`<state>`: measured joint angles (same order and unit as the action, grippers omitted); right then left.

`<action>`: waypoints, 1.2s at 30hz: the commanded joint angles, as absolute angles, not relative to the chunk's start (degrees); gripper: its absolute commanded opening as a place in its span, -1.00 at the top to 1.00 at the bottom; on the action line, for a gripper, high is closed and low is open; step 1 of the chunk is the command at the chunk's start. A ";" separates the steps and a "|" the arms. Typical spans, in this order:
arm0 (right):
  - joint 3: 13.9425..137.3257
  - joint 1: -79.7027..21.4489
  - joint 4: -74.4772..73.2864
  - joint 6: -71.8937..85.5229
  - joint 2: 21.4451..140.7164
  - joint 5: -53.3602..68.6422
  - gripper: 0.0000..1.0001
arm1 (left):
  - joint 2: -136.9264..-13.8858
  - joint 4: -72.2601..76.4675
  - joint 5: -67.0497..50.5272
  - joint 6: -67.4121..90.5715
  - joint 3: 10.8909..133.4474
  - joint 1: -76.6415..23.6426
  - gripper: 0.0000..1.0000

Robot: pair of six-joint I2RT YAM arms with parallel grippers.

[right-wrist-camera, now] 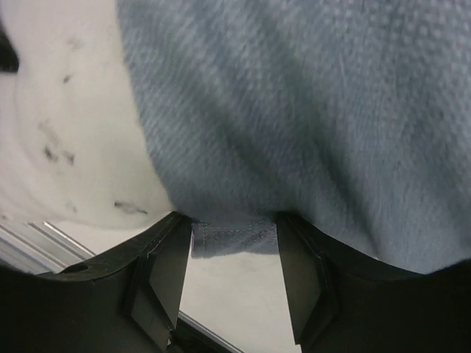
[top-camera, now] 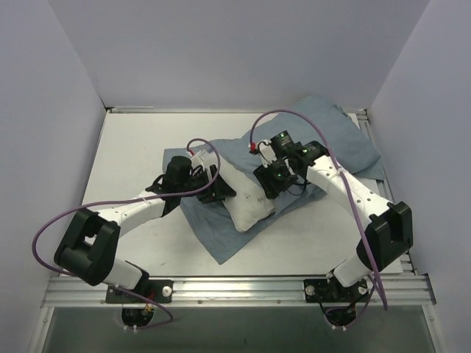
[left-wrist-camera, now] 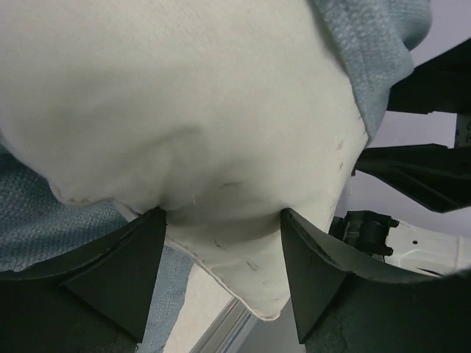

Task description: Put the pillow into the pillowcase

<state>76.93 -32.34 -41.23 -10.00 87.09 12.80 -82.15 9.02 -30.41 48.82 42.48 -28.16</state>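
The white pillow (top-camera: 249, 197) lies in the middle of the table on the blue-grey pillowcase (top-camera: 338, 140), which spreads under it and off to the back right. My left gripper (top-camera: 218, 188) is at the pillow's left side; in the left wrist view the gripper (left-wrist-camera: 224, 217) is shut on a corner of the pillow (left-wrist-camera: 191, 110), which bulges between the fingers. My right gripper (top-camera: 269, 181) is at the pillow's right side; in the right wrist view the gripper (right-wrist-camera: 234, 220) holds the hem of the pillowcase (right-wrist-camera: 309, 110), draped over the pillow (right-wrist-camera: 66, 132).
The white table top (top-camera: 132, 147) is walled in by pale panels on three sides. A metal rail (top-camera: 235, 283) runs along the near edge. Purple cables loop over both arms. The right arm's dark parts (left-wrist-camera: 427, 169) show close by in the left wrist view.
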 commanded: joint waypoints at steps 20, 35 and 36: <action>85.17 -31.91 -45.70 -16.52 90.26 16.88 0.80 | -92.02 13.80 -27.07 48.78 49.48 -30.94 0.52; 106.10 -42.37 -36.59 15.88 92.03 59.50 1.00 | -93.34 23.81 -24.35 53.62 52.90 -34.54 1.00; 104.17 -40.80 -36.39 16.69 90.89 58.46 1.00 | -93.34 24.51 -23.56 53.70 54.39 -34.63 1.00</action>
<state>102.67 -38.02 -42.30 1.21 95.57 39.68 -92.75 16.05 -25.58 51.83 48.93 -32.47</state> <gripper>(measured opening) 0.026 0.108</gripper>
